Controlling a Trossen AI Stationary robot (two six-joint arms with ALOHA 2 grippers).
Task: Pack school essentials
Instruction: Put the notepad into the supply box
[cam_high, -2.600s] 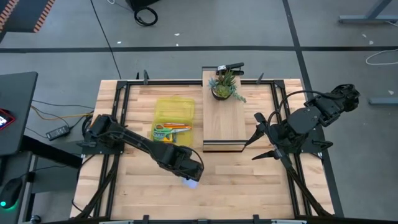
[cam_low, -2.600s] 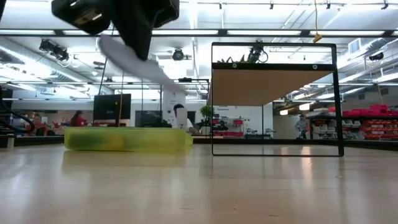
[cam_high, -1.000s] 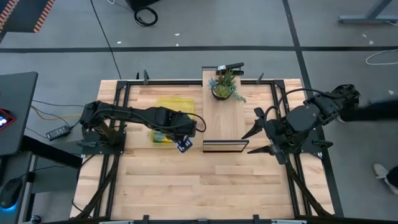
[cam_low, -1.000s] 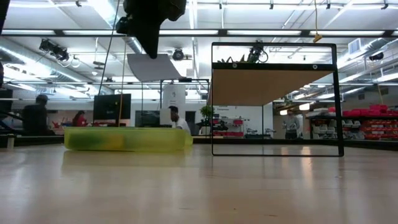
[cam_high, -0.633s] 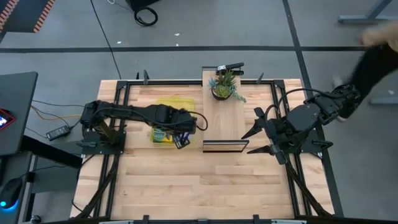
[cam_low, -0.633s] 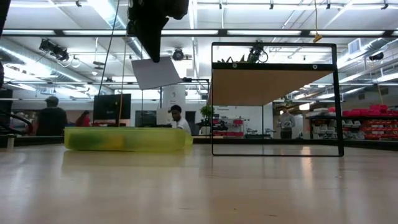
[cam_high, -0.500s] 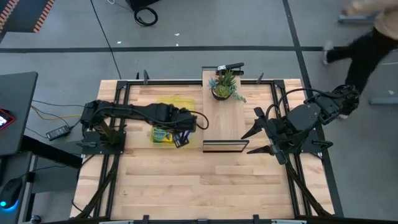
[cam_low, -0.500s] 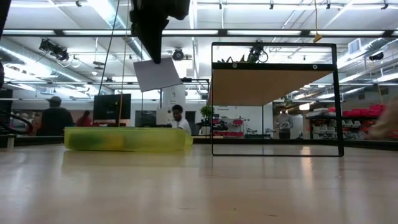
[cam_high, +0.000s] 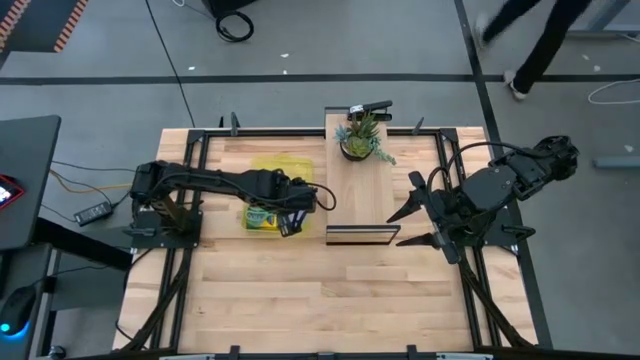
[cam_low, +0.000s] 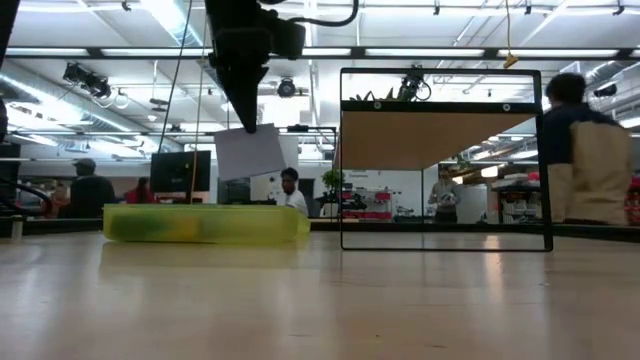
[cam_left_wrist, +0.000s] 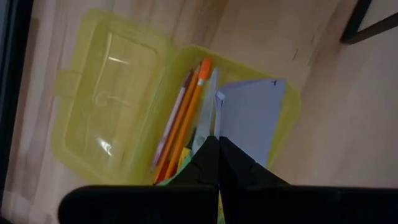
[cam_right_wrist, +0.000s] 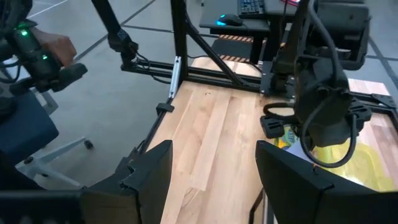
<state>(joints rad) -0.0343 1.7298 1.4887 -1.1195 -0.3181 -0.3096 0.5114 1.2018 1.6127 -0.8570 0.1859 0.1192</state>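
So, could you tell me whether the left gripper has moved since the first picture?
Yes. The left gripper, shut on the sticky-note pad, went from the table's front toward the back, over the yellow case.

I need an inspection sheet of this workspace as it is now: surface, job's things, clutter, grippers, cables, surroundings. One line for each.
Surface: wooden table, bare at the front.
Job's things: sticky-note pad hangs above the open yellow case; two orange pencils lie inside it.
Clutter: potted plant on a small raised shelf.
Grippers: left gripper shut on the sticky-note pad, over the case; right gripper open, waiting at the table's right side.
Cables: black cables on the floor left of the table.
Surroundings: a person walks past; others farther back.
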